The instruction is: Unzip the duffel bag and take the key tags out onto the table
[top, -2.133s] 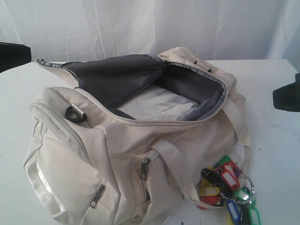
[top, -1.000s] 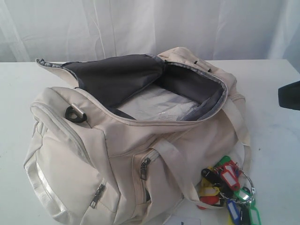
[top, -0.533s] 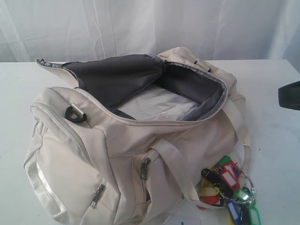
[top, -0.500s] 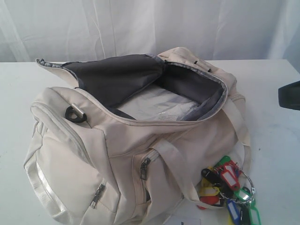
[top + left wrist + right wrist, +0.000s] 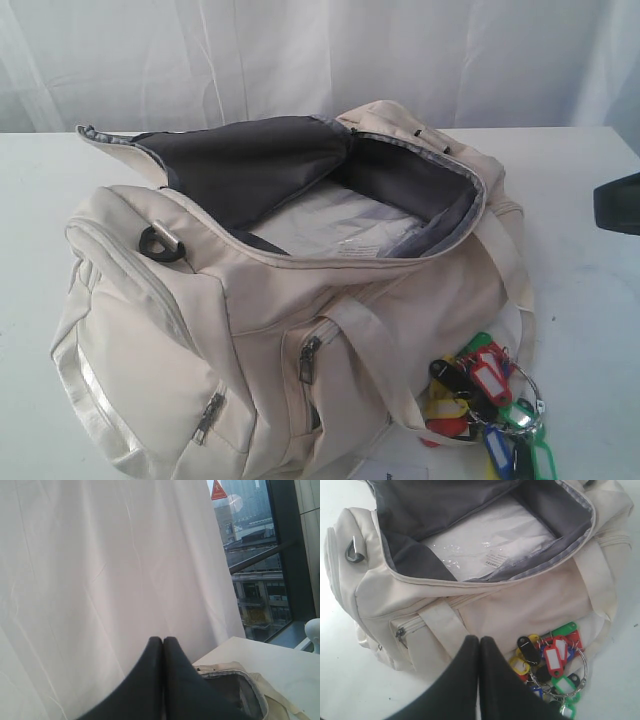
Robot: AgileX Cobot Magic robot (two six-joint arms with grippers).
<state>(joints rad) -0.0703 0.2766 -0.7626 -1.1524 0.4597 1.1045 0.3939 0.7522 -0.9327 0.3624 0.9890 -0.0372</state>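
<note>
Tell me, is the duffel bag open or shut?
Open. The duffel bag gapes at the top, its grey lining and white packaging inside showing.

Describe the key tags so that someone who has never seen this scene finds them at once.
Find the big cream duffel bag lying open on the white table. Right beside it, at the exterior view's lower right, lie the key tags. They are the only bright thing there: red, green, yellow, blue and black tabs bunched on metal rings.
</note>
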